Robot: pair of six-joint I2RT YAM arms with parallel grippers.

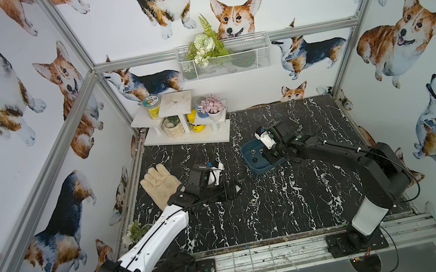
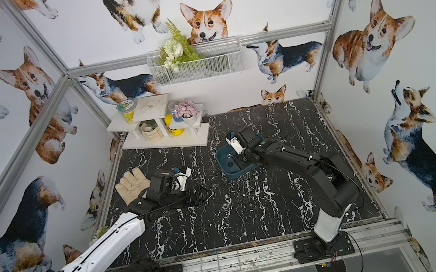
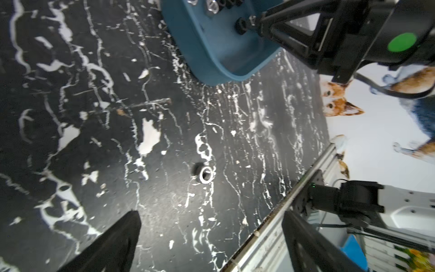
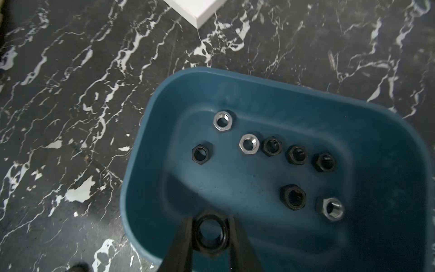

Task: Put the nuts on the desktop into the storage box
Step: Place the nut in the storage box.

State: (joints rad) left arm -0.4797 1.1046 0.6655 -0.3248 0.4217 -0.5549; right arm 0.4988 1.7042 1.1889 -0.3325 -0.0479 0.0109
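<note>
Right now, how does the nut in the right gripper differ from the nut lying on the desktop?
The held nut is black; the desktop nut is shiny silver. The held nut is clamped in the right gripper over the storage box; the desktop nut lies free on the desktop. Both are small nuts with a round hole.

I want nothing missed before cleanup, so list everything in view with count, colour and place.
desktop: one, black with white veins, the work surface
storage box: one, dark teal, on the desktop under the right gripper
nuts in the box: at least eight, three silver and five black, on its floor
held nut: one, black, above the box
loose nut: one, silver, on the desktop near front centre; dark shape beside it unclear
glove: one, beige, desktop left side
shelf: one, white, back left corner, holding pots
wire basket: one, white, back wall, with flowers
left gripper: open, above the desktop
right gripper: shut on the held nut
</note>
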